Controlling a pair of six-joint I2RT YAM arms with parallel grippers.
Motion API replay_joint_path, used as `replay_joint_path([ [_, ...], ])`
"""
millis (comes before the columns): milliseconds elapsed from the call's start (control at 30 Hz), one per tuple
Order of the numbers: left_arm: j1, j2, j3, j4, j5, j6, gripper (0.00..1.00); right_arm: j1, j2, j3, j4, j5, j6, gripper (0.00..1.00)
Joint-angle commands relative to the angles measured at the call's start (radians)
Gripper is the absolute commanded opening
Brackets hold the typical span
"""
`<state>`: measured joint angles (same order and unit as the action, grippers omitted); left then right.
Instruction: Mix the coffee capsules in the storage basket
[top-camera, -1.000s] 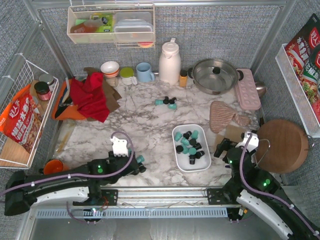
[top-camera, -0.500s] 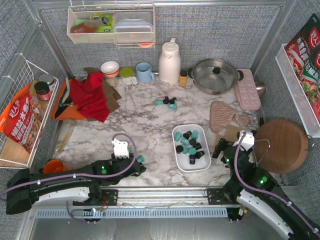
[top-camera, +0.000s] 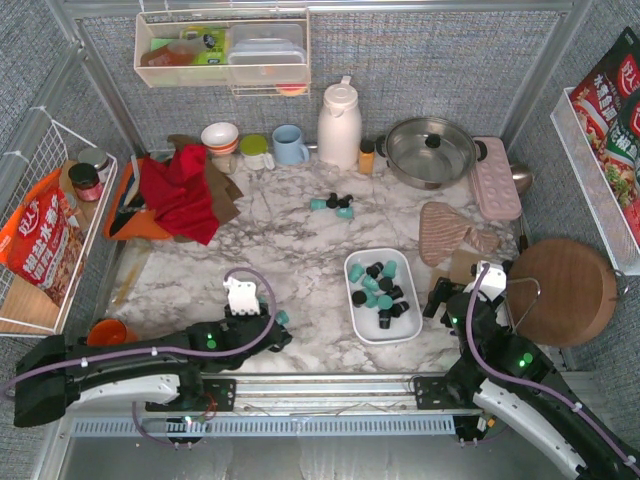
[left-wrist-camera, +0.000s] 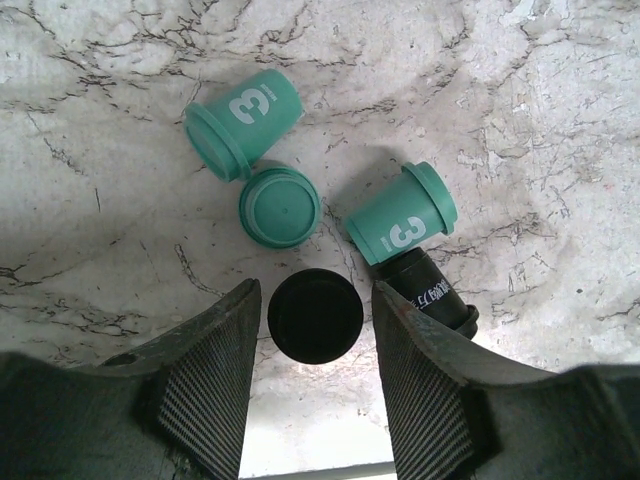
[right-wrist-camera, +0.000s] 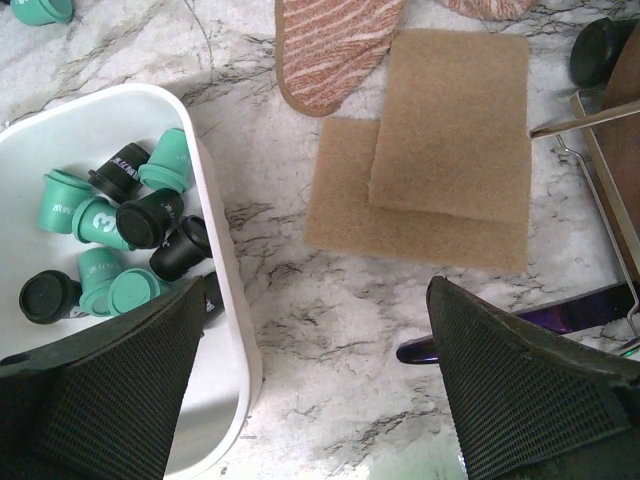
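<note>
Left pincer (left-wrist-camera: 318, 298) is low over the white marble-look desk (top-camera: 290, 250) near its front edge. Its fingers (left-wrist-camera: 215, 385) are apart, straddling an upright black stubby coffee capsule (left-wrist-camera: 315, 316). A sliver of gap shows on each side, so it is probably not gripping, though contact is hard to rule out. Just beyond that capsule sit a teal capsule seen end-on (left-wrist-camera: 280, 206), a teal capsule on its side printed "3" (left-wrist-camera: 243, 122), a second tipped teal "3" capsule (left-wrist-camera: 400, 214), and a black capsule lying flat (left-wrist-camera: 432, 297) against that one.

The white shallow rounded plastic storage basket (top-camera: 358, 258) sits right of centre on the desk. It holds a jumble of teal and black capsules (right-wrist-camera: 130, 225).

Right pincer (right-wrist-camera: 315, 290) is spread wide with nothing in it. It hovers at the basket's right wall, with one finger over the rim and the other over bare desk.

A loose cluster of teal and black capsules (top-camera: 333, 204) lies further back, well apart from the basket. Two overlapped tan flat pads (right-wrist-camera: 440, 150) lie near the basket's right side.
</note>
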<state>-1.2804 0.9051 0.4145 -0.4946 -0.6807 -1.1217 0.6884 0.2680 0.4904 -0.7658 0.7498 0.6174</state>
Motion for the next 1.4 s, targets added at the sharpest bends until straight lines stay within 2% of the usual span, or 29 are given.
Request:
replay_joint_path([
  [0,0.001,0.023,-0.004,0.026,-0.013,0.008,0.57,0.001,0.002,-0.002,0.028,0.003,-0.008,0.96],
  [433,0.005,0.068,-0.014,0.054,-0.01,0.022,0.53,0.002,0.006,-0.001,0.032,0.002,-0.015,0.96],
  [567,0.007,0.074,0.007,0.045,-0.011,0.037,0.48,0.001,0.008,0.0,0.035,0.003,-0.021,0.96],
  [800,0.007,0.027,0.156,-0.073,-0.041,0.132,0.46,0.001,0.008,0.0,0.039,0.003,-0.028,0.96],
  [900,0.007,-0.001,0.222,-0.072,-0.044,0.198,0.46,0.001,0.005,-0.003,0.041,0.002,-0.028,0.96],
  [1000,0.007,-0.021,0.262,0.053,-0.029,0.312,0.46,0.001,0.008,-0.014,0.053,0.0,-0.028,0.96],
  [1133,0.007,0.017,0.286,0.352,0.015,0.488,0.47,0.0,0.015,-0.019,0.062,-0.003,-0.029,0.96],
  [1233,0.007,0.122,0.328,0.525,0.082,0.593,0.47,0.001,0.016,-0.015,0.06,-0.005,-0.034,0.96],
  [1367,0.007,0.32,0.446,0.579,0.178,0.652,0.49,0.001,0.011,-0.015,0.063,-0.004,-0.037,0.97],
])
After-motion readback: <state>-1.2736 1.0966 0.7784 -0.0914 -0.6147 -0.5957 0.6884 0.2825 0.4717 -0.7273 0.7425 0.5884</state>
